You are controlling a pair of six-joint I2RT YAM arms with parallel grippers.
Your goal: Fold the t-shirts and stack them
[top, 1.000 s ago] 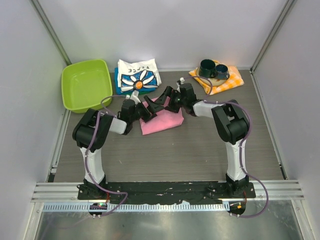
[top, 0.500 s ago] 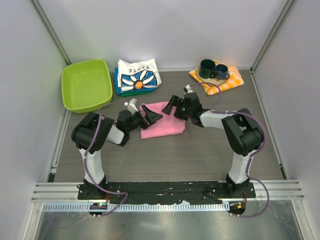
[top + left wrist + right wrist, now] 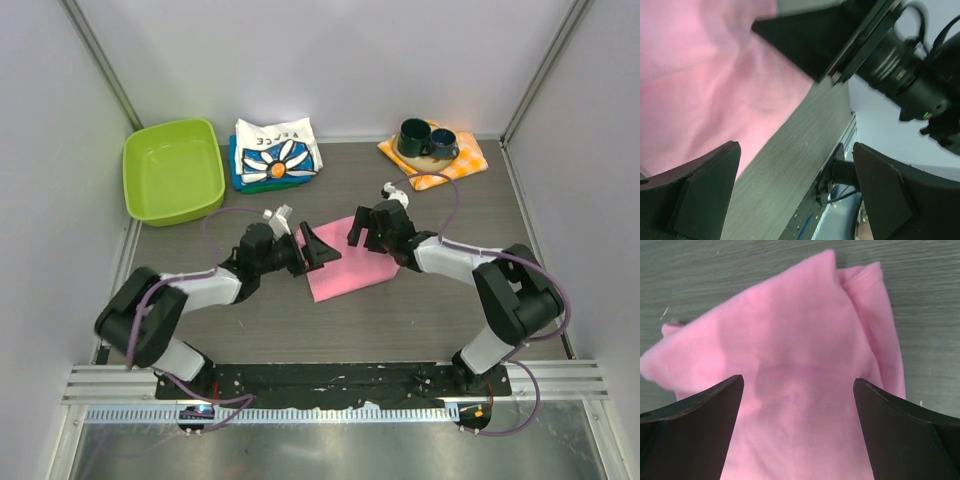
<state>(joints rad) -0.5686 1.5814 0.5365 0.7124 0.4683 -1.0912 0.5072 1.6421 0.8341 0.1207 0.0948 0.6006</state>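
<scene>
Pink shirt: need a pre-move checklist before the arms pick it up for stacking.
1. Left gripper open and empty: ok.
2. Right gripper open and empty: ok.
3. Grippers placed at the pink shirt: ok. The left is at its left edge and the right is over its far edge.
4. Fold neat enough to stack: cannot tell. The edges look uneven in the right wrist view.
5. Grippers apart from each other: ok, though they are close.
6. Daisy shirt on top of the stack has nothing on it: ok.
</scene>
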